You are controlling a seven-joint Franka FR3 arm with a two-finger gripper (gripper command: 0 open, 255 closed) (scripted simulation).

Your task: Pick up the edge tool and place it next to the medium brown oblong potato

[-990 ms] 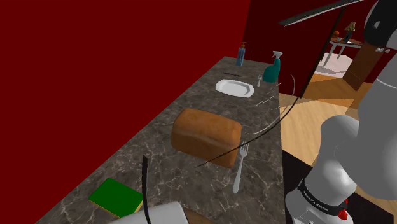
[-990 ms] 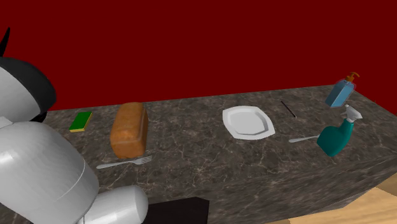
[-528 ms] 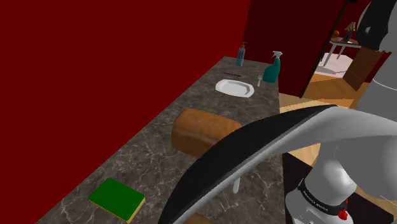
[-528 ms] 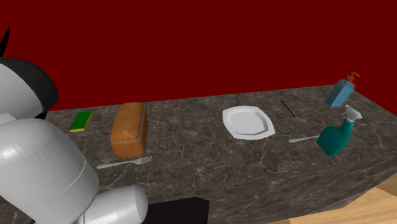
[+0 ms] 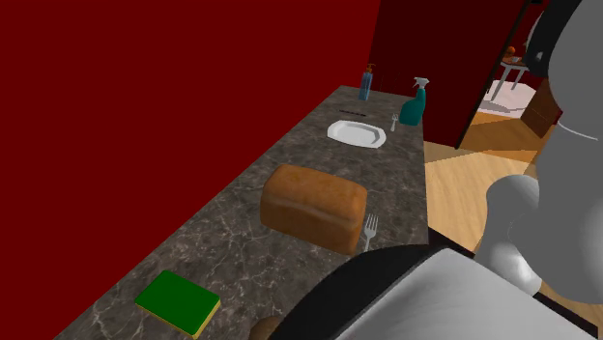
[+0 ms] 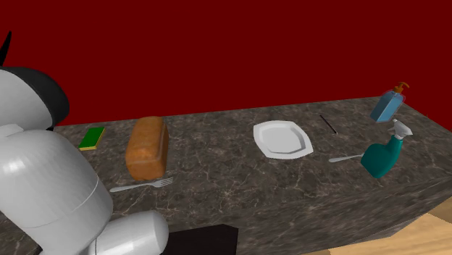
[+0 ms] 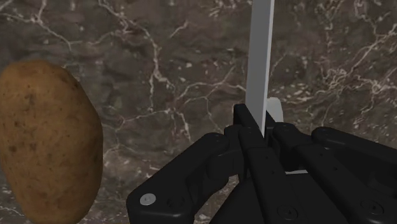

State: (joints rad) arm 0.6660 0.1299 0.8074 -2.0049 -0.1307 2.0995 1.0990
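My gripper (image 7: 262, 130) is shut on a flat pale grey knife blade (image 7: 261, 57), which sticks out straight ahead from between the black fingers (image 7: 245, 127). The blade hangs over the dark marble counter (image 7: 165, 70). A brown oblong potato (image 7: 44, 140) lies on the counter, off to one side of the fingers and apart from the blade. In the shoulder view a sliver of the potato (image 5: 263, 329) peeks out at the bottom edge beside the arm's big link (image 5: 435, 299).
On the counter are a bread loaf (image 5: 314, 205), a fork (image 5: 369, 232) beside it, a green sponge (image 5: 177, 300), a white plate (image 5: 357, 132), a thin dark utensil (image 6: 328, 124), a teal spray bottle (image 5: 415, 102) and a blue soap dispenser (image 5: 366, 84). A red wall backs the counter.
The arm has swung across the shoulder view; its thick link now sits low at the lower right, over the fork's handle. Things on the counter have not moved.
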